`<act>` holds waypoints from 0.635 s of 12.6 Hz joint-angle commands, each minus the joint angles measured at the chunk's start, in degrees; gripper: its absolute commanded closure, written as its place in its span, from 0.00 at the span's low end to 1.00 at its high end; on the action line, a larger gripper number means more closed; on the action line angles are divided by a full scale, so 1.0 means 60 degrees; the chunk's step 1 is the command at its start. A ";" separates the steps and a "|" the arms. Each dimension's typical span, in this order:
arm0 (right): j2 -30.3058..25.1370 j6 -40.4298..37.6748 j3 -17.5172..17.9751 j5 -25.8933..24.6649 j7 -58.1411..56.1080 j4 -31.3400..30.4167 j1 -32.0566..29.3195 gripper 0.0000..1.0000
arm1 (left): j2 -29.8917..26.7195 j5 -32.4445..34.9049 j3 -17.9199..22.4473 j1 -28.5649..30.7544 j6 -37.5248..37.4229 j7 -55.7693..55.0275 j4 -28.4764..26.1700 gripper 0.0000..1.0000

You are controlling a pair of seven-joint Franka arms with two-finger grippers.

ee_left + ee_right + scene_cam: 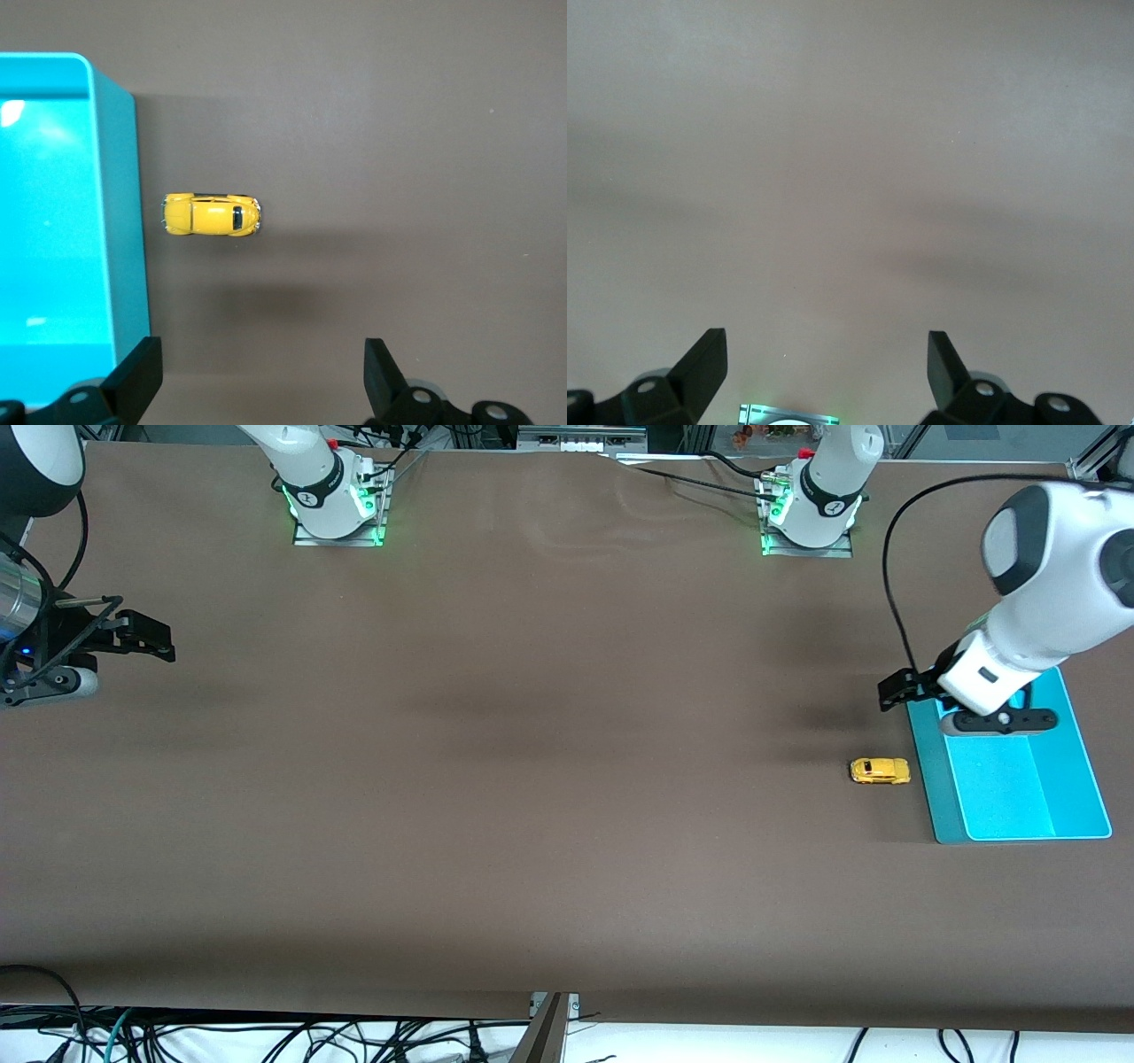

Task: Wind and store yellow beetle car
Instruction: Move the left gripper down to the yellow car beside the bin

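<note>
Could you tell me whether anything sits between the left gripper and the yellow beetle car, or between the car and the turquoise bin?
Nothing visible does. The left gripper hangs open over the bin's edge, with only bare brown table between it and the yellow beetle car. The car sits just beside the turquoise bin, apart from its wall. The right gripper waits at the right arm's end.

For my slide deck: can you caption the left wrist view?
Open left gripper hangs above the brown table, yellow beetle car on its wheels beside the turquoise bin, not touching it.
</note>
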 commanded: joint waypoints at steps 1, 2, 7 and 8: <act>-0.0461 0.0034 0.0122 -0.0102 0.0530 -0.0370 -0.0071 0.00 | 0.0609 -0.0025 0.0239 0.0058 0.1279 0.1711 -0.0476 0.00; -0.0447 0.0034 0.0122 -0.0102 0.0969 -0.0355 -0.0028 0.00 | 0.0946 -0.0025 0.0269 0.0058 0.1865 0.2649 -0.0666 0.00; -0.0125 0.0034 0.0107 -0.0073 0.0944 0.0069 0.0002 0.00 | 0.2514 0.0091 0.0663 -0.0044 0.2893 0.8108 -0.0595 0.00; -0.0096 0.0107 0.0107 -0.0073 0.0944 0.0070 0.0002 0.00 | 0.2807 0.0164 0.0723 -0.0059 0.3099 0.9412 -0.0479 0.00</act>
